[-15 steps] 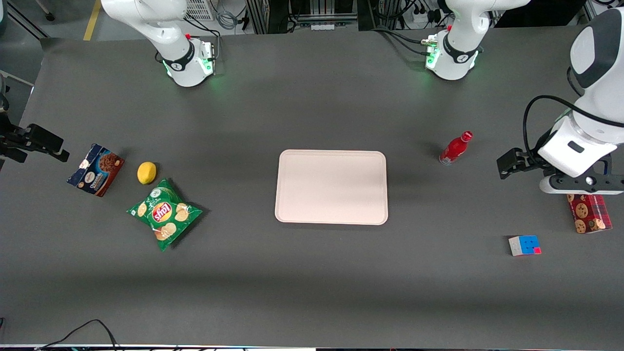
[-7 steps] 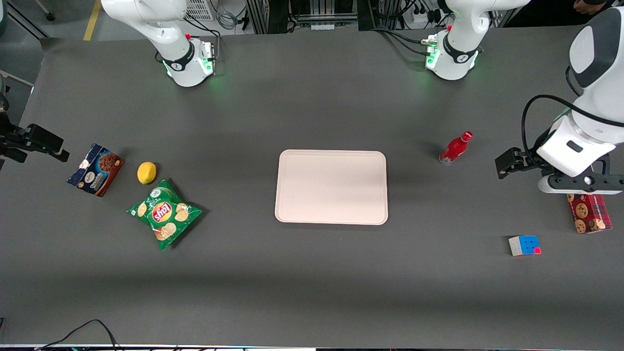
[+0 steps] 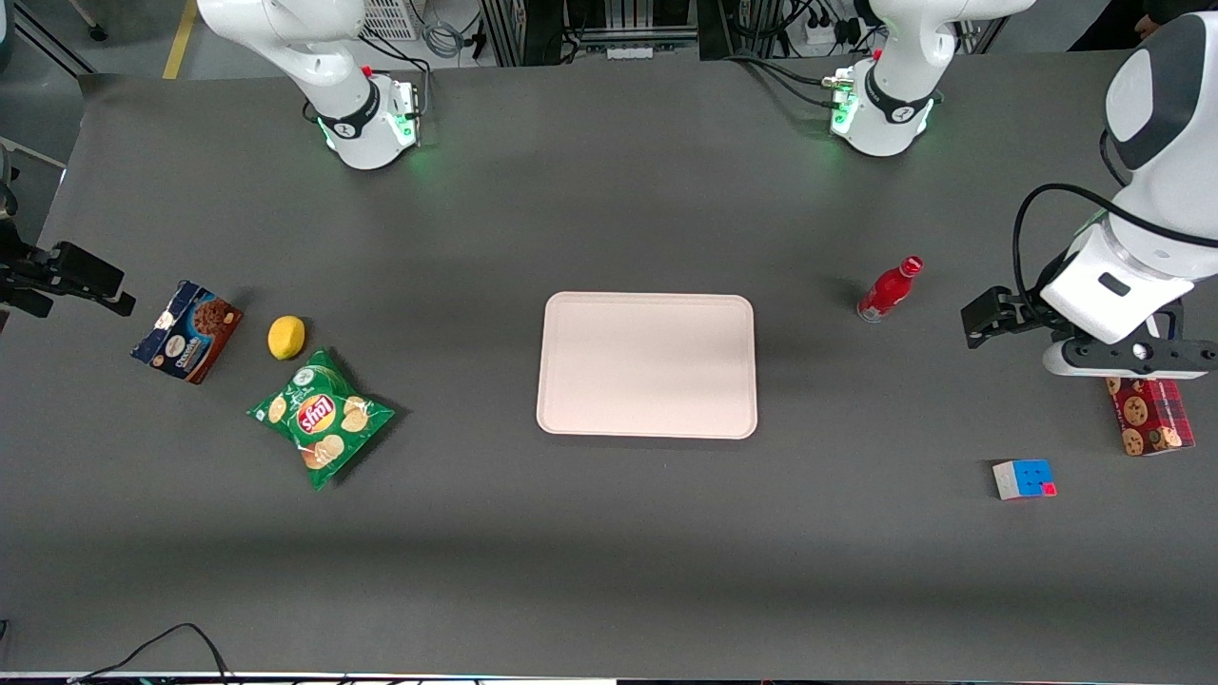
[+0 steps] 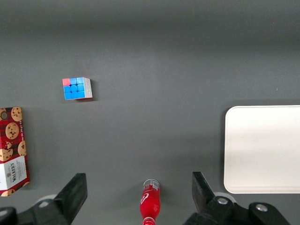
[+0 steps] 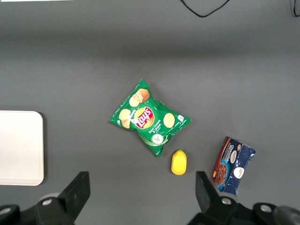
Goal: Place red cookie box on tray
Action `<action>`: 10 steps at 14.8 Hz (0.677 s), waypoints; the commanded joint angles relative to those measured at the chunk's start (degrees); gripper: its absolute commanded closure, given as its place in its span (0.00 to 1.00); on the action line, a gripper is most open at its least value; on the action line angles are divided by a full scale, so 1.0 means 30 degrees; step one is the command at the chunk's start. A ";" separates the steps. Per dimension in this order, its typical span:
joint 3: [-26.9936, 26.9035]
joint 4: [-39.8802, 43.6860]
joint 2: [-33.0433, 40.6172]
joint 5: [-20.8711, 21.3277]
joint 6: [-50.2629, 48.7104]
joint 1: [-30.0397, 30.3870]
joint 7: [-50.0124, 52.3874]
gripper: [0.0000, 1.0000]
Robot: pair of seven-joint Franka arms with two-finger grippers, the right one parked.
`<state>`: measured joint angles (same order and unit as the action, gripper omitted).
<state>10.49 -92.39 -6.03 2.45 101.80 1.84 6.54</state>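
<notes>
Dark grey table point(image 3: 609, 533), 7 loose items on it by my count. 1 tray point(image 3: 647, 365) sits mid-table with bare grey surface on all 4 of its sides. 1 red cookie box point(image 3: 1149, 417) lies flat close to the table edge at my working arm's end, its farther end tucked under the arm in the front view; the wrist view shows the box point(image 4: 12, 149) with its white label end. 1 red bottle point(image 3: 890, 289) stands between the tray and that end of the table, farther from the front camera than the box. 1 colour cube point(image 3: 1024, 479) sits nearer the front camera than the box, clear space between the 2. Toward the parked arm's end: 1 blue-and-brown cookie box point(image 3: 186, 331), 1 lemon point(image 3: 286, 337) just beside it, 1 green chip bag point(image 3: 321, 417) nearer the front camera. My gripper point(image 4: 139, 193) hangs above the table beside the red cookie box, nothing in it, fingers point(image 4: 75, 190) spread wide, the bottle seen between them below. Wide open strip of table along the front-camera edge.
</notes>
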 commanded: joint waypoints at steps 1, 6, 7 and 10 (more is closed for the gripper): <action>-0.0041 0.0328 0.0020 -0.0173 -0.0476 -0.0115 0.0017 0.00; -0.0128 0.0357 0.0019 -0.0115 -0.0476 0.0002 -0.0276 0.00; -0.0187 0.0357 0.0048 -0.0115 -0.0476 0.0089 -0.0306 0.00; -0.0944 0.0357 0.0049 0.0178 -0.0622 0.0207 -0.0771 0.00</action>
<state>9.85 -92.39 -6.03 2.52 101.66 2.10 6.48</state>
